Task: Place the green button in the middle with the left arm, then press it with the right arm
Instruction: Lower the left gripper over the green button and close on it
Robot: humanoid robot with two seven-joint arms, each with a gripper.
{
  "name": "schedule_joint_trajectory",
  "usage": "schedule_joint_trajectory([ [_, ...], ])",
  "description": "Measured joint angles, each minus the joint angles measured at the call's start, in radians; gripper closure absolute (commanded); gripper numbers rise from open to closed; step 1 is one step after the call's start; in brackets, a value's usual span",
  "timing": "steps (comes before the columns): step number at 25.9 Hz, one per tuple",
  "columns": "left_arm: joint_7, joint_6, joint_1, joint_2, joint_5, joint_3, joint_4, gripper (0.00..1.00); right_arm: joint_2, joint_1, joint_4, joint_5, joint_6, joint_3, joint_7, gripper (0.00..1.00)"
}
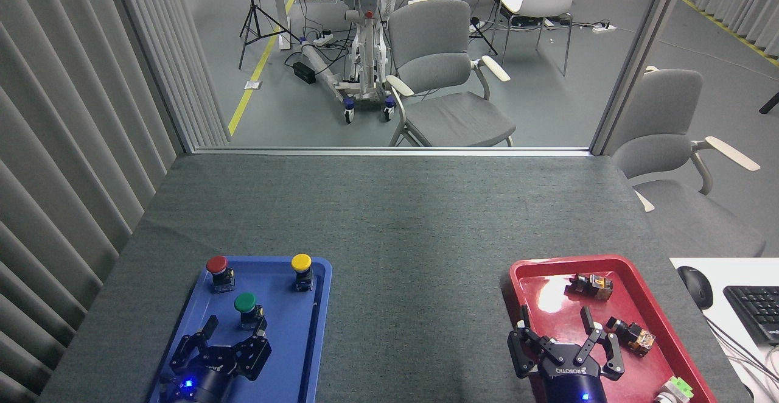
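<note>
You get even, bright overhead light here, sharp focus all over. One glare patch sits on the red tray [551, 301] (pretty blown out), and shadows on the table [389, 208] stay soft.

There is just one view, from the robot's head. It looks forward and down at the gray table [389, 220] from up close. Both arms come in at the bottom edge. Farther off, past the table, it sees a room with chairs [444, 74].
</note>
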Motion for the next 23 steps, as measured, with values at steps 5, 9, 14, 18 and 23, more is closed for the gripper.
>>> schedule_joint_trajectory([
  [5,-0.007,-0.005,-0.042,-0.002,-0.001,-0.001,0.059,0.01,0.001,-0.002,0.001,0.000,0.000,0.000,-0.003,0.00],
  [9,-0.007,-0.006,-0.076,-0.003,-0.002,-0.002,0.109,0.01,0.004,-0.001,0.003,0.000,0.000,0.000,0.001,0.00],
  [14,-0.007,-0.007,-0.092,-0.002,-0.002,-0.002,0.141,0.01,0.006,0.000,0.003,0.000,0.000,0.000,0.002,0.00],
  [18,-0.005,-0.019,-0.096,-0.011,-0.002,-0.015,0.165,0.05,0.007,0.000,0.004,0.000,-0.001,0.000,0.002,0.00],
  [23,-0.004,-0.028,-0.120,-0.029,-0.003,-0.028,0.196,0.08,0.007,0.000,0.005,0.000,-0.002,0.000,0.002,0.00],
])
